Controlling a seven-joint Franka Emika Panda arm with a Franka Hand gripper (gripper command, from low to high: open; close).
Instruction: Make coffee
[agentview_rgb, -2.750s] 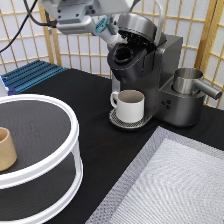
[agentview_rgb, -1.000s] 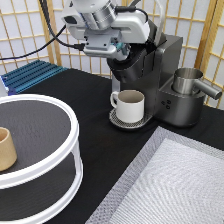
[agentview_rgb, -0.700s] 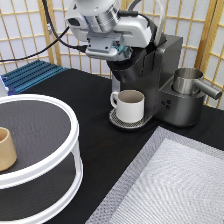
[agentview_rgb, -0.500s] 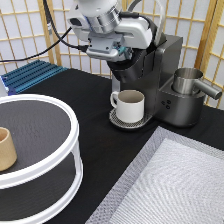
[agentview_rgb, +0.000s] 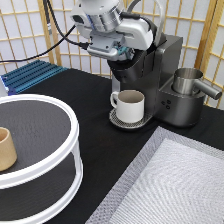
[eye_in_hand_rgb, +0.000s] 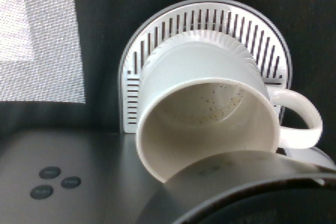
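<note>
Coffee pod hidden; tool (agentview_rgb: 119, 52) atop dark coffee machine (agentview_rgb: 169, 75), cream mug (agentview_rgb: 130, 105) below.

White-grey arm (agentview_rgb: 107, 22) w/ ribbed silver wrist ring, black cables, teal marks on hand underside.

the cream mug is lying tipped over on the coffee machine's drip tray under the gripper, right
Not quite. The exterior view shows the mug standing upright on the drip tray of the coffee machine, below the gripper. The rest holds.
</note>
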